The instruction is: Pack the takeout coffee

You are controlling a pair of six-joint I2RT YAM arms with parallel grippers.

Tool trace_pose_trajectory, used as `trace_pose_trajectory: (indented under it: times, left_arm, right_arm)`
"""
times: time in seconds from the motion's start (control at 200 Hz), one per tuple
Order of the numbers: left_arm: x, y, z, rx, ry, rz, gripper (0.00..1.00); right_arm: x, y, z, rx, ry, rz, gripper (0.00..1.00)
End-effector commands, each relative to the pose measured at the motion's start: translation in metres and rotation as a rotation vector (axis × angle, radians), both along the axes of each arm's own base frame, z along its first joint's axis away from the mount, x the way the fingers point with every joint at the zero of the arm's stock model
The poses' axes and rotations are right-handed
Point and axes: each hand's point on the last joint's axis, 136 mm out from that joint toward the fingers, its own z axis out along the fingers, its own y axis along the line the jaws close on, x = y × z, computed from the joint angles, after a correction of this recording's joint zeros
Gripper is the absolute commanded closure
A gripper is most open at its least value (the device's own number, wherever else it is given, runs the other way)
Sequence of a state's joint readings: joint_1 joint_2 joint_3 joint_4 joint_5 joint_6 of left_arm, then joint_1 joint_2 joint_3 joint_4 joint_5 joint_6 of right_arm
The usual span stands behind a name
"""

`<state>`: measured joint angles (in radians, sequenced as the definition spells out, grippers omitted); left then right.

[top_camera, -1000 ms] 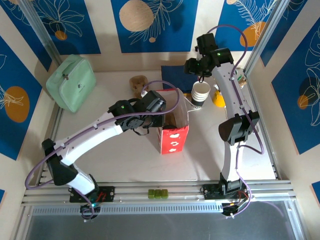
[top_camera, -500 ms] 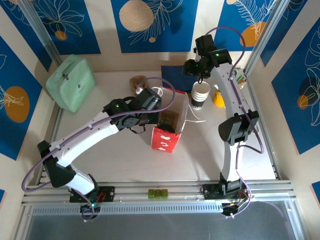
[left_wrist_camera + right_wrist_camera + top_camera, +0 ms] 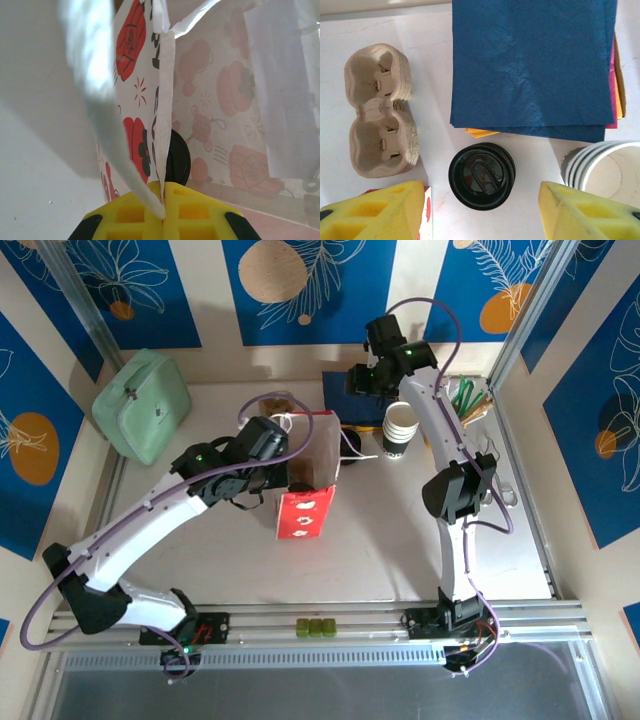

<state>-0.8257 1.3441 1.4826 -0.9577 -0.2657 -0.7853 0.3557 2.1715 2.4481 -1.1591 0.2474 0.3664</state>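
Lid of the takeout coffee shows as a round black disc low inside the paper bag, half hidden behind the bag's pinched edge. The cup beneath the lid cannot be made out. From above, the inside of the bag is only a dark brown hollow, and the coffee cannot be picked out there.

The bag is red with white prints and stands on the desk left of centre, its mouth open upward and leaning toward the far wall. The left end effector is clenched on the bag's rim, its yellow fingers pressed together on the paper fold and on the white handle. In the overhead view this left end effector sits at the near left side of the bag's mouth.

Just beside the bag on its right lies a stack of black lids. The right end effector hangs over them with its fingers spread wide and nothing held; the black lids lie in the gap between its two yellow fingers. Seen from above, that end effector is at the far middle of the desk.

White cups stand in a stack right of the lids. Blue napkins lie beyond the lids, over yellow and pink sheets. A pulp cup carrier lies to the left of the napkins. A green pouch rests in the far left corner, well apart.
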Motion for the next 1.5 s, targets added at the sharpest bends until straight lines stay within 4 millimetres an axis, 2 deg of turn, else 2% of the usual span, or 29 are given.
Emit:
trace_pose_trajectory:
  times: [0.0,0.205,0.315,0.375,0.52,0.7,0.94,1.11,1.391,1.496]
  left_arm:
    - [-0.004,0.006,0.004,-0.058,0.002,0.002,0.93]
    - [-0.007,0.02,-0.003,-0.075,0.014,0.011,0.81]
    - [-0.008,0.028,-0.004,-0.075,0.017,0.022,0.8]
    - [-0.008,0.032,-0.003,-0.077,0.015,0.028,0.76]
    - [-0.009,0.04,0.005,-0.081,-0.003,0.035,0.6]
    - [-0.011,0.045,0.02,-0.084,-0.048,0.023,0.52]
    - [-0.014,0.058,0.044,-0.09,-0.157,0.022,0.49]
    - [-0.014,0.062,0.051,-0.078,-0.191,0.016,0.47]
    - [-0.009,0.049,0.053,-0.079,-0.213,-0.059,0.43]
    - [-0.009,0.043,0.055,-0.082,-0.229,-0.101,0.43]
  right_arm:
    - [0.006,0.008,-0.005,-0.022,-0.007,0.009,0.38]
    - [0.014,0.019,-0.02,-0.041,-0.001,0.021,0.38]
    - [0.02,0.024,-0.028,-0.062,-0.012,0.023,0.38]
    - [0.024,0.025,-0.031,-0.081,-0.021,0.019,0.37]
    - [0.034,0.03,-0.04,-0.147,-0.058,0.012,0.36]
    - [0.047,0.03,-0.055,-0.217,-0.085,-0.004,0.31]
    - [0.065,0.031,-0.076,-0.258,-0.097,0.0,0.31]
    - [0.074,0.029,-0.092,-0.3,-0.103,-0.01,0.32]
    - [0.086,0.019,-0.117,-0.308,-0.083,-0.034,0.32]
    - [0.088,0.019,-0.12,-0.268,-0.072,-0.04,0.32]
